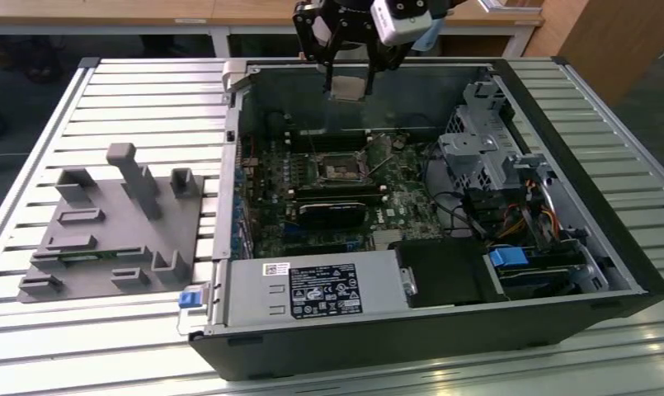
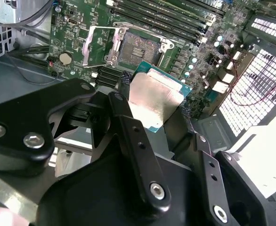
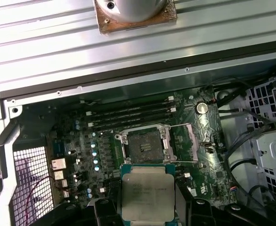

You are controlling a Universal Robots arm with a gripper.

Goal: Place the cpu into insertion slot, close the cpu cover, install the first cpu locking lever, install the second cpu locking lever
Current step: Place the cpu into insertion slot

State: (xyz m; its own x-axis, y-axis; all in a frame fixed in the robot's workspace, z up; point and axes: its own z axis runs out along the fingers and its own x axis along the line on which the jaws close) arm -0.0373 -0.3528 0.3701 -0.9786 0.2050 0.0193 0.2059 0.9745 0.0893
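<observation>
Claw (image 2: 155, 94) tips are shut on the cpu (image 2: 158, 104), pinching two opposite edges. That grip leaves the silver top facing the wrist cameras and the underside free to meet the slot (image 2: 139, 49). In the exterior view the claw (image 1: 348, 82) hangs with the cpu (image 1: 348, 92) above the far side of the open case (image 1: 420, 346). The case lies on its side on the slatted table (image 1: 144, 91), so the board (image 1: 397, 210) faces up and can be reached from above. A grey fixture (image 1: 111, 231) sits on the table at the exterior view's left, close beside the case. The slot (image 1: 341, 171) is bare and dark at its centre. The cover (image 2: 87, 47) is swung back beside it, which I take to be what keeps the slot clear for the chip. In the first wrist view the cpu (image 3: 147, 193) is held flat, its sides roughly square to the slot (image 3: 145, 146), and is offset from the slot, not over it. Much is hidden. The cpu's underside cannot be seen, and one edge of the chip is cut off by the frame in the first wrist view. The black fingers (image 2: 125, 80) cover the spots where they touch the chip. The locking levers are thin wire against a busy board, and I cannot tell how they stand. The slot's contacts are too fine to make out, as are any corner marks on the chip. The arm runs out of the exterior view at the top.
</observation>
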